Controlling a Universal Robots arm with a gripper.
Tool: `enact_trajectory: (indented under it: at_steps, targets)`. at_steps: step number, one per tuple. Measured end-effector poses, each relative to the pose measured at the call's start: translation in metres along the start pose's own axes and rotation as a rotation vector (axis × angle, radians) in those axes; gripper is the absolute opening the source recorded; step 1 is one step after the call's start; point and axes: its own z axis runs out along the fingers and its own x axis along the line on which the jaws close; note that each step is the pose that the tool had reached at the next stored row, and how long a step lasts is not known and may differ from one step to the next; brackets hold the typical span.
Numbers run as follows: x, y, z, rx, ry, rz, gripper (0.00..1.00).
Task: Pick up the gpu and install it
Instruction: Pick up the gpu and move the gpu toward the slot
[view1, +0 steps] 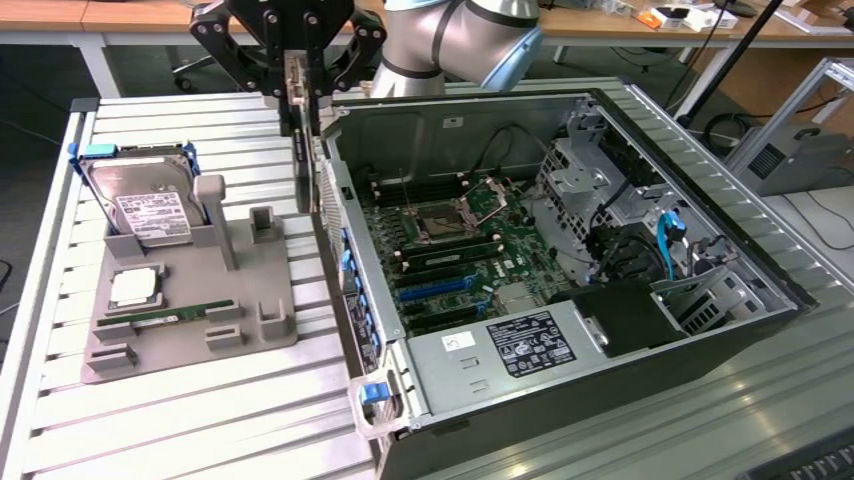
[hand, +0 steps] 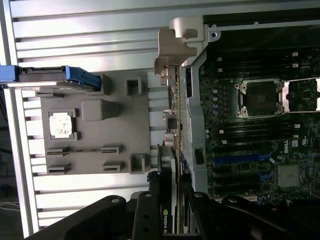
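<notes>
My gripper (view1: 302, 92) is shut on the gpu (view1: 306, 150), a thin dark card that hangs edge-down from the fingers. The card is in the air over the gap between the grey holder tray (view1: 187, 265) and the near wall of the open computer case (view1: 350, 290). In the wrist view the gpu (hand: 172, 150) shows edge-on, its silver bracket (hand: 175, 47) at the far end, and the gripper (hand: 169, 205) clamps the card from both sides. The motherboard (view1: 461, 245) lies inside the case with blue card slots (view1: 434, 290).
The tray holds a silver hard drive (view1: 150, 205) in a blue frame, a processor (view1: 134, 287) and a green memory stick (view1: 174, 314). A power supply (view1: 534, 340) and drive cages (view1: 601, 170) crowd the case's far side. Slatted aluminium table (view1: 200, 420) surrounds everything.
</notes>
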Motion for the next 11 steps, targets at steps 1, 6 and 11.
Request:
enact_trajectory:
  at_steps: [1, 6, 11]
  targets:
    - [-0.0001, -0.0001, 0.0000, 0.0000, 0.0000, 0.000, 0.27]
    - [-0.0008, -0.0002, 0.0000, 0.0000, 0.0001, 0.000, 0.27]
    - [-0.0029, -0.0001, 0.0000, 0.0001, 0.0001, 0.000, 0.27]
